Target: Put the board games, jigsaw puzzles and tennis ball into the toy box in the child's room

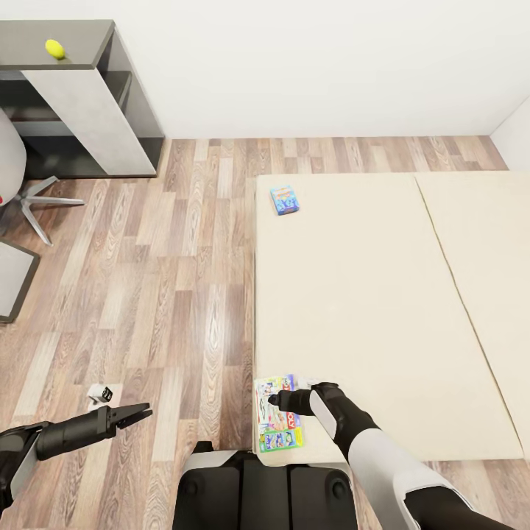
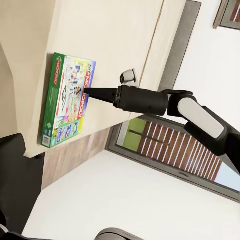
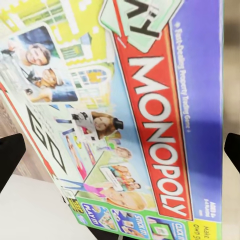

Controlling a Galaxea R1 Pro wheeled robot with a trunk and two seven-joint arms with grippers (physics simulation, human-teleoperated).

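Head view: the Monopoly board game (image 1: 277, 414) lies flat at the near left corner of the bed (image 1: 383, 294), its long side along the mattress edge. The right gripper (image 1: 274, 400) hangs just over the box's near-centre, fingers pointing left; the right wrist view shows the lid (image 3: 150, 125) close under the camera with the two dark fingertips (image 3: 10, 160) spread to either side of it, so the jaws are parted and hold nothing. In the left wrist view the same gripper (image 2: 87, 91) appears as a dark tapered form above the box (image 2: 67, 100). The left gripper (image 1: 140, 412) hovers over the wood-plank floor (image 1: 169, 294), well left of the bed, its fingers slightly apart and empty. A smaller blue board game (image 1: 284, 199) lies at the far left of the mattress. The tennis ball (image 1: 54, 48) rests on the dark cabinet top (image 1: 81, 33) at far left, beside a grey chair (image 1: 22, 184).
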